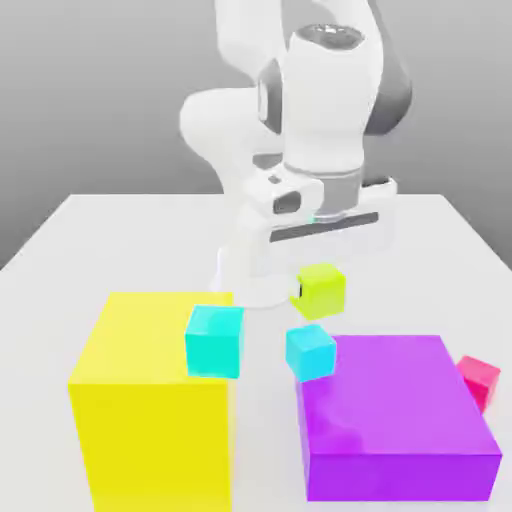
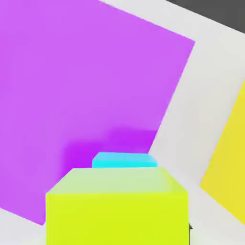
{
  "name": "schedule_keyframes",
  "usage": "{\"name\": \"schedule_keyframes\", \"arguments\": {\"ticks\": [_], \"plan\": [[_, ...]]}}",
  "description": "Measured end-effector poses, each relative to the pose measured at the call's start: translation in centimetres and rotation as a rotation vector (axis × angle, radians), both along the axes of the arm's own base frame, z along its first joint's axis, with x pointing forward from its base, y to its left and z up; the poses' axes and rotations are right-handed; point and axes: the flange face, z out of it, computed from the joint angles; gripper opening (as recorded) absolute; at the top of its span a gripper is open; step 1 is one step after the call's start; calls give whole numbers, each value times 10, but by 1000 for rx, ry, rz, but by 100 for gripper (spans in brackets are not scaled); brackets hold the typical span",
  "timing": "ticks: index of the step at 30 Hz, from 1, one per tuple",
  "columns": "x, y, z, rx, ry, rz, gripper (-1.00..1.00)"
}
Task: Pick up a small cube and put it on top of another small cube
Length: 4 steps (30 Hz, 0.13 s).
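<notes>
The white arm (image 1: 300,110) reaches down over the middle of the white desk (image 1: 90,225), and its jaws are closed on the small lime-green cube (image 1: 319,291), which hangs clear of the desk surface just under the hand. In the hand view the same cube (image 2: 117,206) sits close before the camera, its top face level and its front face square on.

Below and slightly toward the front edge of the desk from the held cube, a cyan cube (image 1: 310,351) rests against the back corner of the big purple block (image 1: 395,420); whether it sits on the desk or on the block's edge I cannot tell. In the hand view a cyan cube (image 2: 124,160) peeks out just beyond the lime-green one, with the purple block's (image 2: 91,86) broad top behind it.

A second cyan cube (image 1: 214,341) lies on the front right corner of the big yellow block (image 1: 150,400), which stands at the front of the desk on the exterior view's left. The purple block stands at the front on the exterior view's right, apart from the yellow one. A pink-red cube (image 1: 480,380) rests on the desk just beside the purple block's far side, near the desk's edge on the exterior view's right.
</notes>
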Motion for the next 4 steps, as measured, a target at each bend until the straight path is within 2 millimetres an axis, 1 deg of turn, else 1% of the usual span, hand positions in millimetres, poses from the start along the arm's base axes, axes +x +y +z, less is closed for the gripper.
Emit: {"name": "schedule_keyframes", "arguments": {"ticks": [1,4], "plan": [[-1,0,-11,0,0,0,100],[-1,0,-11,0,0,0,100]]}}
